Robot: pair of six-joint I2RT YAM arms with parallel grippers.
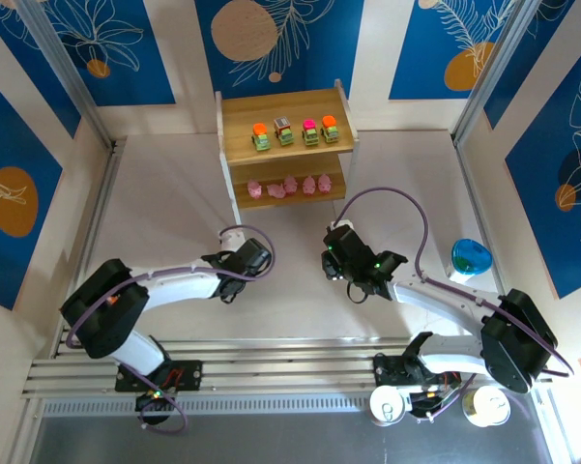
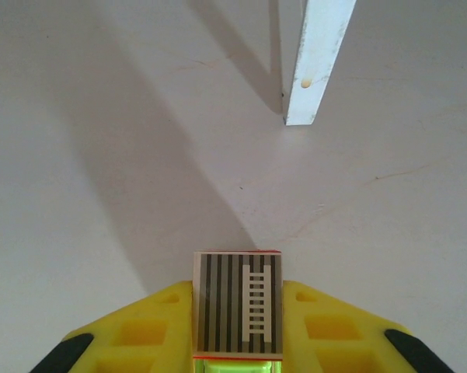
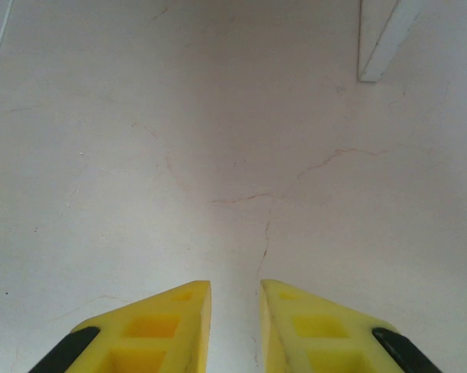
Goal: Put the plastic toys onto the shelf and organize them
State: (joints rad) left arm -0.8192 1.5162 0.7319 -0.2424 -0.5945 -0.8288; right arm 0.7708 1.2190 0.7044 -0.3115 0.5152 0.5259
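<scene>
While the left end effector (image 2: 237,285) squeezes a truck (image 2: 237,311), it hangs over the counter (image 1: 174,213), near the shelf (image 1: 290,104) at the far edge. Four trucks (image 1: 296,132) sit on the top board and the pigs (image 1: 290,186) sit below. The right end effector (image 3: 235,284) is a little open and holds nothing. I think the truck could bump the white leg (image 2: 315,62) or knock the row over, because little room is left on top.
</scene>
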